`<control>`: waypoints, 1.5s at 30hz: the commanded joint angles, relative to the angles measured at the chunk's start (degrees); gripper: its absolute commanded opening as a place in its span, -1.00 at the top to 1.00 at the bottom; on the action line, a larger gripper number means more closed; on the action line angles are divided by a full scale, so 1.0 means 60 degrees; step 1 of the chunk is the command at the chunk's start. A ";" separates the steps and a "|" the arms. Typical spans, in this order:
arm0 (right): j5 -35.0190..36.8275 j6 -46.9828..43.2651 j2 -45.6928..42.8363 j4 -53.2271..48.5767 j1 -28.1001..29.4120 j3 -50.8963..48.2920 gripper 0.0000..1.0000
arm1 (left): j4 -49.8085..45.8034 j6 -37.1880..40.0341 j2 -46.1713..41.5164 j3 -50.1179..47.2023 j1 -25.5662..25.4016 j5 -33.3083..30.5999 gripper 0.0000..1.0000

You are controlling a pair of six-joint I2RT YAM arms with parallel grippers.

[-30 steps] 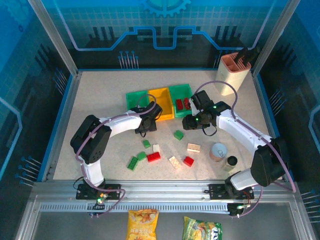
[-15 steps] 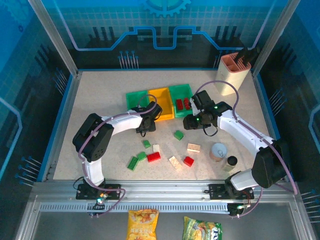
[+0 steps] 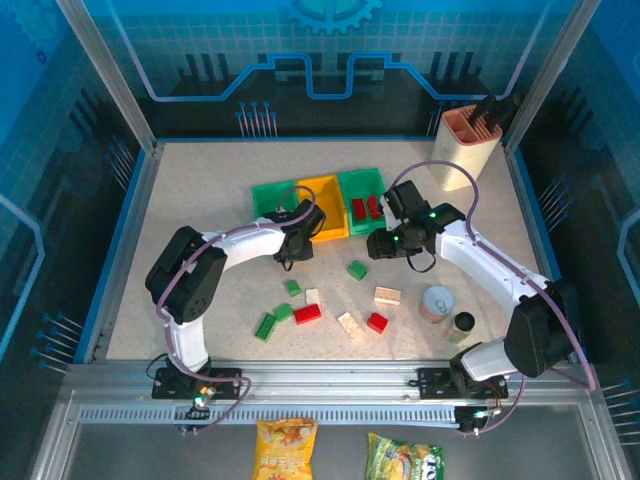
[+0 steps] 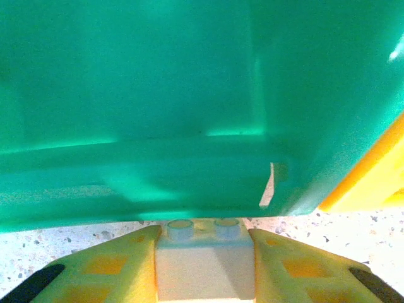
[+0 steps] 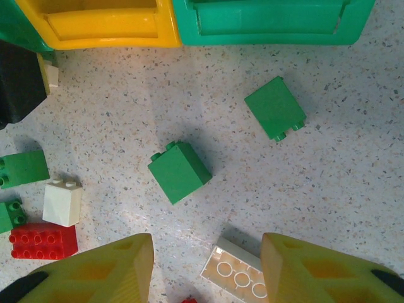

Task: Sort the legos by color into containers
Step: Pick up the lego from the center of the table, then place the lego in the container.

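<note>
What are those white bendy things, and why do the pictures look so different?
They are robot arms, a left arm and a right arm, each ending in a pinching gripper. The big picture looks down from above at the table, three bins and loose bricks. The other two come from small cameras on the wrists. The left gripper is pinching a cream brick just before a green bin. The right gripper is open and empty, above a green brick.

No words can be read; print on the yellow snack bag [image 3: 286, 440] and green snack bag [image 3: 404, 455] is too small
</note>
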 commanded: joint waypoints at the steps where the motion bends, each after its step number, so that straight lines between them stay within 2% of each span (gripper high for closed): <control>1: 0.0071 0.0032 -0.0182 -0.0183 0.0121 0.0202 0.02 | -0.0270 0.0238 -0.0675 -0.0084 0.0058 0.0177 0.24; 11: 0.0093 -0.0025 -0.0130 -0.0184 0.0121 0.0276 0.02 | -0.0875 0.0302 -0.1921 -0.0242 0.0100 0.0265 0.27; 21: 0.0110 -0.0060 -0.0220 -0.0155 0.0048 0.0189 0.02 | -0.1138 0.0677 -0.2376 0.0178 0.0762 0.0665 0.27; 28: 0.0064 -0.0080 -0.0212 -0.0110 0.0019 0.0114 0.02 | -0.1154 0.1150 -0.1870 0.0802 0.1427 0.0848 0.28; 35: 0.0089 -0.0088 -0.0279 -0.0154 -0.0009 0.0071 0.02 | -0.1031 0.1762 -0.0752 0.1542 0.2021 0.0963 0.27; 45: 0.0096 -0.0059 -0.0352 -0.0183 -0.0043 -0.0025 0.02 | -0.1134 0.2500 0.1120 0.3347 0.2335 0.0834 0.27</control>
